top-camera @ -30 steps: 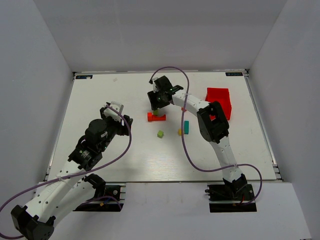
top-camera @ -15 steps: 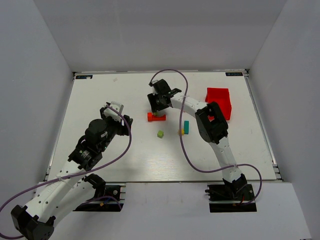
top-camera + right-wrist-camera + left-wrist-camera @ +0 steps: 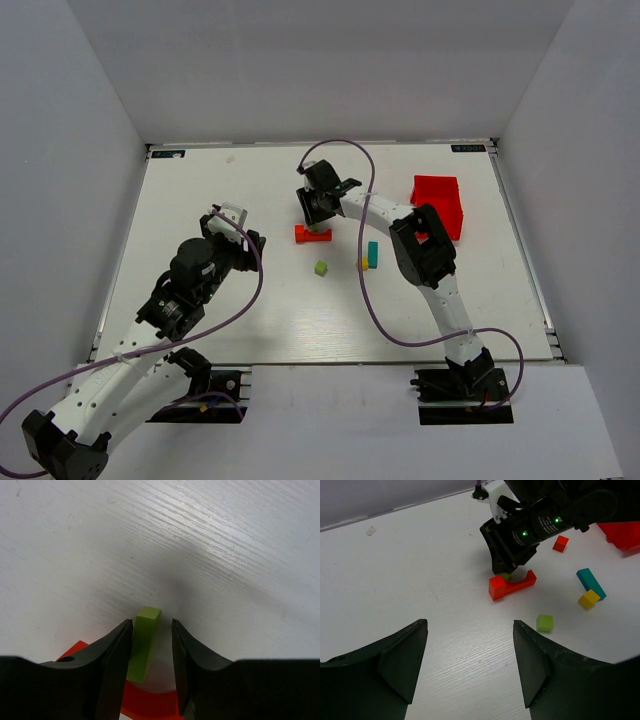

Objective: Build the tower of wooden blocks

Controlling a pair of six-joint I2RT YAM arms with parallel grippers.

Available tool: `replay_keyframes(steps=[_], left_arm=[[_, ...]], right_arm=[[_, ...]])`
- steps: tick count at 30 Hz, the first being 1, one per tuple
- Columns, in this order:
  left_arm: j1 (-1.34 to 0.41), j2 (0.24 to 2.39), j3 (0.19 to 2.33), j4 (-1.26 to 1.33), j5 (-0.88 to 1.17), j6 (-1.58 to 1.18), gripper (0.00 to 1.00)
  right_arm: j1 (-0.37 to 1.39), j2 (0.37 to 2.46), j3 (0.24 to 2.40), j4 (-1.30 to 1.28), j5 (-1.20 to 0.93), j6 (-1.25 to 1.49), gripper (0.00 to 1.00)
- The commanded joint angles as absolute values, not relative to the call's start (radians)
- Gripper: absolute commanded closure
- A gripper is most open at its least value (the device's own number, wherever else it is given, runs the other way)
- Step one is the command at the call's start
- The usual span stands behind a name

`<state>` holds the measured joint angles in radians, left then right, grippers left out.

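Note:
A red arch (image 3: 313, 234) lies on its side on the white table, also visible in the left wrist view (image 3: 512, 585). My right gripper (image 3: 318, 213) hangs right over it. In the right wrist view a lime-green bar (image 3: 145, 645) stands in the red arch's (image 3: 150, 702) hollow, between the fingers of the right gripper (image 3: 152, 625). The bar touches the left finger, and a gap shows at the right finger. A lime cube (image 3: 321, 268), a yellow cube (image 3: 361, 264) and a teal bar (image 3: 372, 253) lie nearby. My left gripper (image 3: 470, 623) is open and empty, well left of the blocks.
A red plastic bin (image 3: 440, 200) stands at the right of the table, behind the right arm. A small red cube (image 3: 560, 543) lies beyond the arch. The purple cable loops over the right arm above the blocks.
The right gripper has dropped lower over the arch and its jaws have narrowed around the lime-green bar. The left arm has not moved.

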<state>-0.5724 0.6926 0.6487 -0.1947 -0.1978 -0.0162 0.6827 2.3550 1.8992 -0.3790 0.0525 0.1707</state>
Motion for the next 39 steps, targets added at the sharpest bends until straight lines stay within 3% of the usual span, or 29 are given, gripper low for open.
replay_keyframes(steps=[1, 9, 12, 25, 34, 39], left_arm=[[-0.569, 0.680, 0.647, -0.187, -0.186, -0.020, 0.21], [-0.569, 0.689, 0.647, -0.187, -0.186, -0.020, 0.21], [-0.569, 0.689, 0.647, -0.187, -0.186, -0.020, 0.21], [-0.569, 0.689, 0.647, -0.187, -0.195, -0.020, 0.21], [-0.569, 0.689, 0.647, -0.187, -0.204, -0.020, 0.21], [-0.569, 0.689, 0.647, -0.187, -0.204, -0.020, 0.21]], right_arm=[[0.690, 2.304, 1.867, -0.364, 0.049, 0.167, 0.58], [0.684, 2.284, 1.844, -0.330, 0.023, 0.118, 0.92], [0.681, 2.269, 1.844, -0.307, 0.047, 0.066, 1.00], [0.621, 2.056, 1.694, -0.137, 0.009, -0.343, 1.00], [0.591, 2.011, 1.718, -0.334, -0.420, -0.610, 1.00], [0.594, 2.083, 1.885, -0.550, -0.607, -0.727, 1.00]])
